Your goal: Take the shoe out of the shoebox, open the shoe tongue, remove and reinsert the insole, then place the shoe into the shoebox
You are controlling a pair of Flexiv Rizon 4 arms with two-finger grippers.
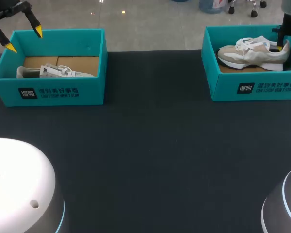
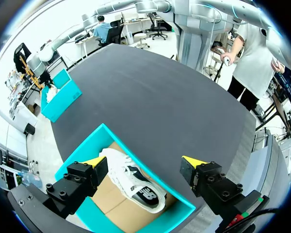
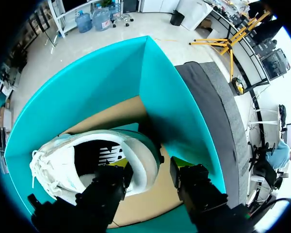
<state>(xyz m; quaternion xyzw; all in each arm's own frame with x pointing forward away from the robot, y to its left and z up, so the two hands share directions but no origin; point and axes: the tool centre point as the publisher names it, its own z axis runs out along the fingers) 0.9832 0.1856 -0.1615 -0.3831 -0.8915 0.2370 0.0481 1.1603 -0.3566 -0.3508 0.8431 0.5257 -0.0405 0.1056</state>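
Observation:
A beige and white shoe [image 1: 252, 53] lies in the teal shoebox [image 1: 252, 88] at the back right. My right gripper [image 1: 287, 48] is at its heel. In the right wrist view one finger is inside the heel opening and the other outside, so the gripper [image 3: 150, 167] is still open around the heel of the shoe [image 3: 87, 160] near the box wall [image 3: 169, 97]. A second white shoe [image 1: 56, 72] lies in the left shoebox [image 1: 53, 92]. My left gripper [image 1: 24, 40] hangs open above that box's back left corner. In the left wrist view this gripper [image 2: 143, 161] is wide open above the shoe [image 2: 131, 182].
The dark tabletop [image 1: 150, 145] stretches between the two boxes. Rounded white robot housings [image 1: 19, 189] stand at the front left and front right corners. In the left wrist view the right shoebox [image 2: 60, 94] shows far across the table.

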